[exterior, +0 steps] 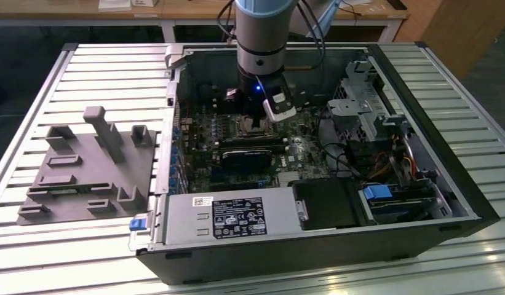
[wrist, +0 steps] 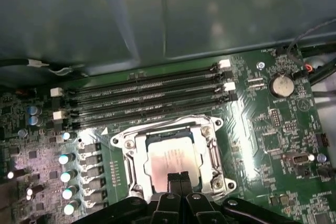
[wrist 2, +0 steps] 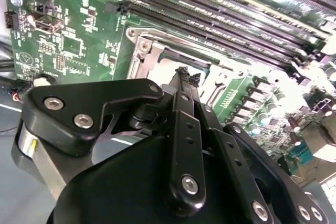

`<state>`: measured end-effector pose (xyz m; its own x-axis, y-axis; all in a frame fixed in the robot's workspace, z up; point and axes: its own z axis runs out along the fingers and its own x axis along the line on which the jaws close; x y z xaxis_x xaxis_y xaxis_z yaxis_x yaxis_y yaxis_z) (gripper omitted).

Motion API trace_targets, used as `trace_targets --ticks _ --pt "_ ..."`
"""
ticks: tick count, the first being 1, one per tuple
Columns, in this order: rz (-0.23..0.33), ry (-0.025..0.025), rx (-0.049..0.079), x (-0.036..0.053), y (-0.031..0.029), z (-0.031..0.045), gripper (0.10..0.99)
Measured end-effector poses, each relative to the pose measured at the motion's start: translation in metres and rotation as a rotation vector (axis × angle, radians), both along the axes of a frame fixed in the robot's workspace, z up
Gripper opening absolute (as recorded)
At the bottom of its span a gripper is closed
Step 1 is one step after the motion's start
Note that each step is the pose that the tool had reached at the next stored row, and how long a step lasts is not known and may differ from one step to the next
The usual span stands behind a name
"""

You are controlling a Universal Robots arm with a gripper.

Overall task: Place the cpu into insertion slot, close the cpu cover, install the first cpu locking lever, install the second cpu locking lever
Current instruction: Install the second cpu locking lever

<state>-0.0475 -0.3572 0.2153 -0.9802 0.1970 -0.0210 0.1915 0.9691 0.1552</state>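
The cpu [wrist: 172,162] already lies seated in the insertion slot [wrist: 211,139], its dull silver top showing through the window of the cpu cover [wrist: 137,139], which appears folded down flat around it (judging from the first wrist view). The pincer [wrist: 180,178] hangs just above the socket's near edge with its fingers pressed together and nothing between them. So placing looks done and the cover looks closed; the step in hand seems to be the first locking lever, which calls for a careful sideways push with the closed tips.
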Motion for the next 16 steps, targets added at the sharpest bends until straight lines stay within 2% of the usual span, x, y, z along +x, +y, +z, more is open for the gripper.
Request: trace_targets --ticks 3,7,10,16 --pt "0.0 0.0006 0.0 0.004 0.0019 -0.0002 0.102" --pt "0.0 0.0008 0.0 0.0048 0.0044 -0.0001 0.102" --pt "0.0 0.0005 0.0 0.0047 0.0052 0.0033 0.102" --pt "0.0 -0.0085 -0.001 0.0046 0.0057 0.0144 0.102"
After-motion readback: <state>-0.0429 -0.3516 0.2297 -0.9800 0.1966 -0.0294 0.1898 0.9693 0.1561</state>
